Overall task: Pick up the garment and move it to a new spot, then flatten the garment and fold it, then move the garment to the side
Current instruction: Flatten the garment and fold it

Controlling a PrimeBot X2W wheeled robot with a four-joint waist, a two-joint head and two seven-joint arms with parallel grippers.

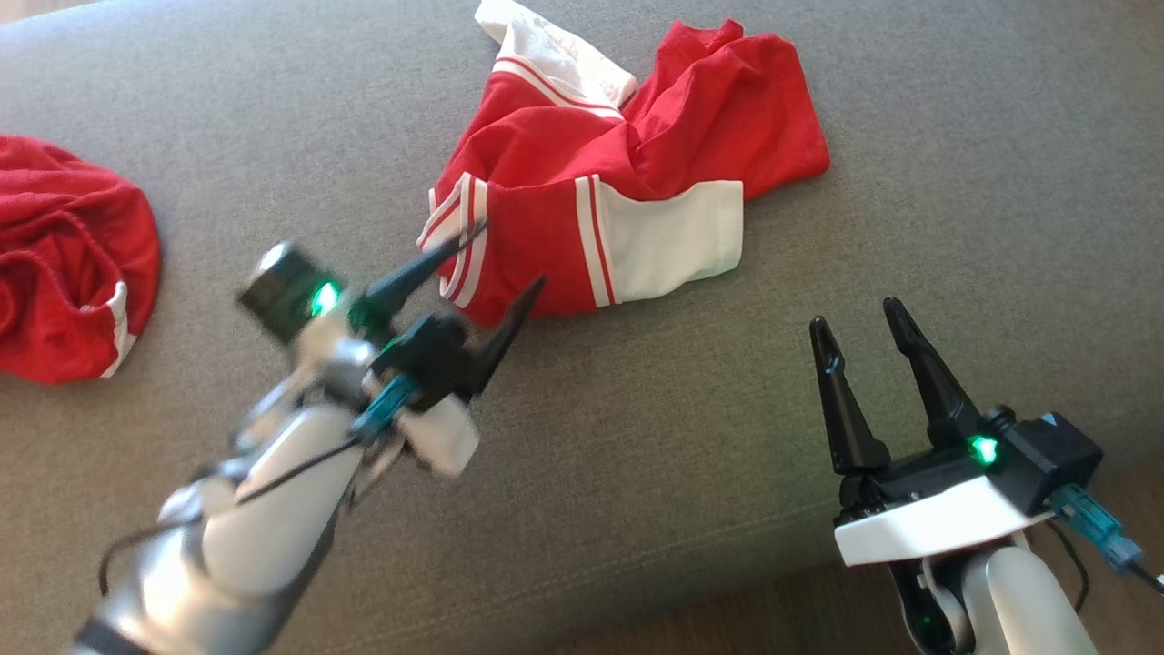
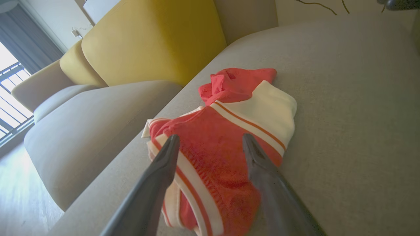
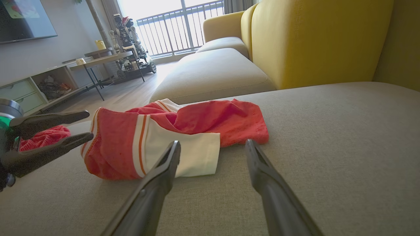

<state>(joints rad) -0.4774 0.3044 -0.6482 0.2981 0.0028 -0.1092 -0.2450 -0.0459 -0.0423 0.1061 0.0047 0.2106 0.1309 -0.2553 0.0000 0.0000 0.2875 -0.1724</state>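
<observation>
Left gripper [image 1: 511, 253] and right gripper [image 1: 857, 314] gape empty; I'd pinch the upper-centre garment [image 1: 637, 164] by its lower corners, pulling flat.

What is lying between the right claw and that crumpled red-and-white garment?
Nothing is. In the head view, a bare stretch of grey cushion separates the right claw from the garment.

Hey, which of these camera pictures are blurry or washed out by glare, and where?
Head view: the left gripper and its forearm are smeared by motion blur, the right gripper and the garment are sharp. Left wrist view: the window at the left edge is blown out white. Right wrist view: the balcony window glares.
</observation>
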